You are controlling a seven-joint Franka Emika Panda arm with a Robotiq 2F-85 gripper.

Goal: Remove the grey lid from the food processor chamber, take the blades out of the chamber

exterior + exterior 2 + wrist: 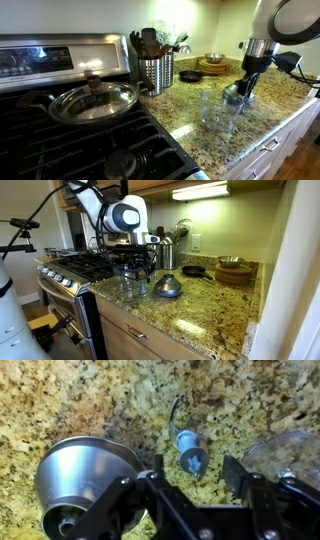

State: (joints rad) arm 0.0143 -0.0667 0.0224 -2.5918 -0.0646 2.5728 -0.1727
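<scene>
Your pincer point(194, 468) is hanging released, jaws spread, pointing straight down at the granite counter point(100, 400) while the arm point(285, 25) is bending in from above. One set of blades point(189, 453) is lying between the jaws. One grey lid point(85, 475) is sitting beside it, and one food processor chamber point(296, 452) is standing opposite.

Granite counter point(275, 100), gas stove point(40, 140), lidded pan point(93, 102) (glass lid), steel utensil holder point(155, 74), possibly wooden bowls point(234, 275).
</scene>
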